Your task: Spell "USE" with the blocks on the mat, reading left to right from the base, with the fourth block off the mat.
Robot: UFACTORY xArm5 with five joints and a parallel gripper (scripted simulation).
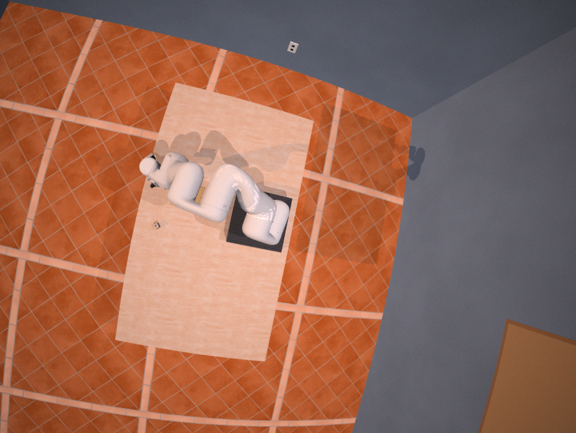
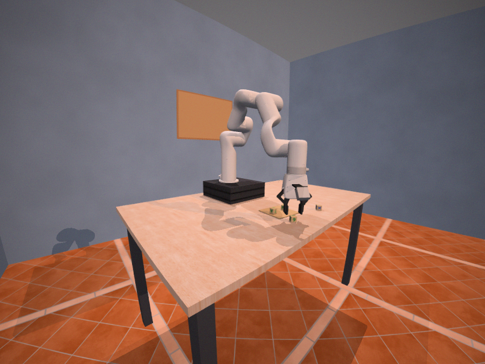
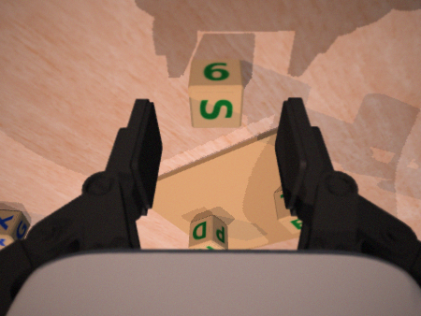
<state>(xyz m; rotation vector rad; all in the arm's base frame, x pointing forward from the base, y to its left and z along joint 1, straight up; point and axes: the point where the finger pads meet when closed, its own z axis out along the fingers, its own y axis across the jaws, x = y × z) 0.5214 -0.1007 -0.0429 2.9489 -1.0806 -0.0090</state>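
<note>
Pale wood table [image 2: 219, 250], terracotta tiled floor [image 2: 392, 298]

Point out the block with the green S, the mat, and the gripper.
Block with the green S [image 3: 216, 108]: wrist view, on its S face.
Mat [image 3: 212, 184]: wrist view, on its bare surface between the fingers.
Gripper [image 3: 219, 140]: wrist view, midway between the open fingertips.
</note>
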